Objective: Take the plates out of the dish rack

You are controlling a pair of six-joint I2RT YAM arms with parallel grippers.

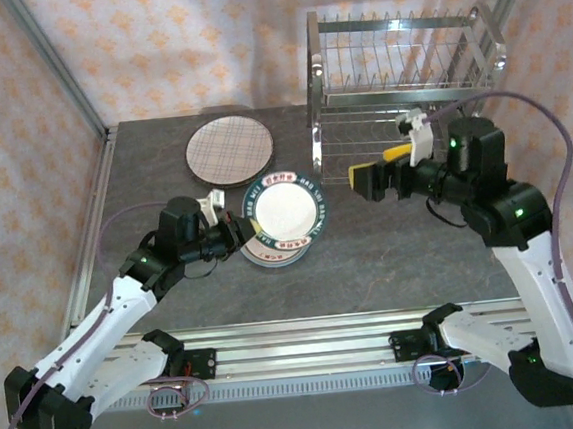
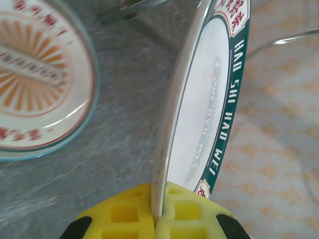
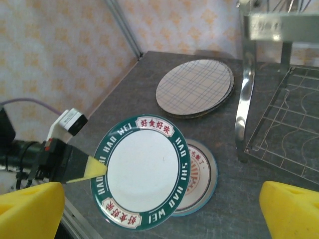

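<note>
Left tool (image 2: 156, 204) clamping green-rimmed plate (image 2: 199, 114), lower plate (image 2: 35, 84) cropped

The dish rack (image 1: 403, 59), shiny chrome wire, stands upright at the upper right of the top view. Left of it a plaid plate (image 1: 229, 149) lies flat on what looks like another plate. Near the centre, a white plate with a green lettered rim (image 1: 284, 213) is tilted. Its edge is pinched by the left gripper (image 1: 236, 231), above a plate with an orange sunburst (image 3: 199, 174) lying flat.

The dish rack (image 1: 405, 74) stands far right on the surface (image 1: 391, 256), a plate stack (image 1: 229, 149) left of it; nearer, a tilted plate (image 1: 284, 210) overlaps a flat plate (image 3: 202, 174).
</note>
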